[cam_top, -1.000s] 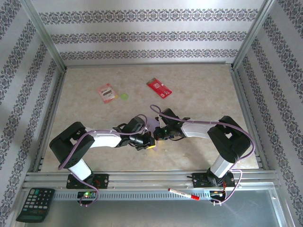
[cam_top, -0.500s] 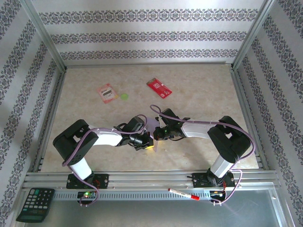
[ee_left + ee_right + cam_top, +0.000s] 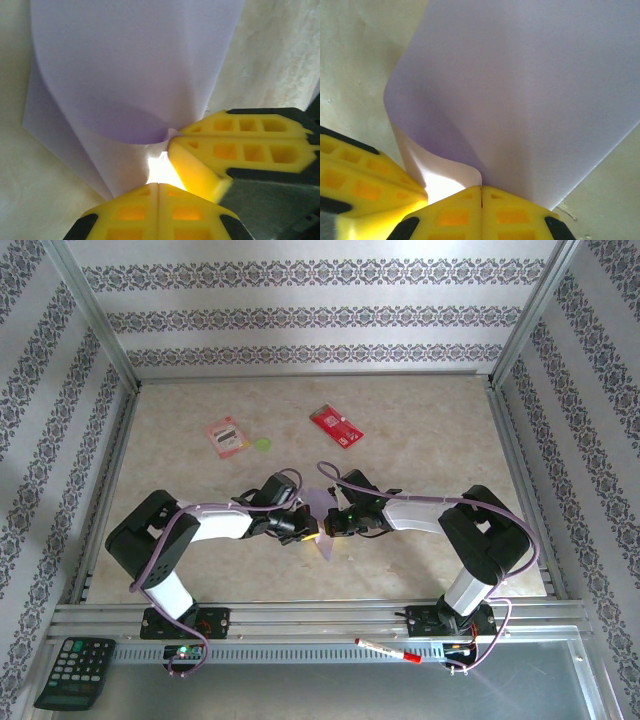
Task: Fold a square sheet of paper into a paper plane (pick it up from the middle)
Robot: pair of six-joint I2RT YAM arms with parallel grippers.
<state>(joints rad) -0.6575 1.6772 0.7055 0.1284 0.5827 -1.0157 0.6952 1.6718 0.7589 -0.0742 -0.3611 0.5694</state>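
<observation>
The square sheet of paper point(image 3: 321, 504) is pale lilac, folded into layers, and lifted just off the table between the two arms. One pointed end point(image 3: 326, 547) hangs toward the near edge. My left gripper point(image 3: 306, 530) is shut, its yellow tips point(image 3: 158, 184) sliding along the sheet's lower edge. The paper point(image 3: 135, 75) curves up and away from them. My right gripper point(image 3: 334, 524) is shut on the same edge point(image 3: 481, 187), tip to tip with the left. The sheet point(image 3: 520, 85) bulges above it. Each wrist view shows the other gripper's yellow fingers point(image 3: 240, 147) point(image 3: 360, 185) alongside.
A red card point(image 3: 336, 425) and a pink-red packet point(image 3: 225, 436) lie at the far middle, with a small green disc point(image 3: 263, 444) beside the packet. A calculator point(image 3: 75, 672) and a red marker point(image 3: 388, 650) rest on the front rail.
The left gripper has swung farther from the near edge. The paper's pointed end now shows below the two grippers. The right arm has hardly moved.
</observation>
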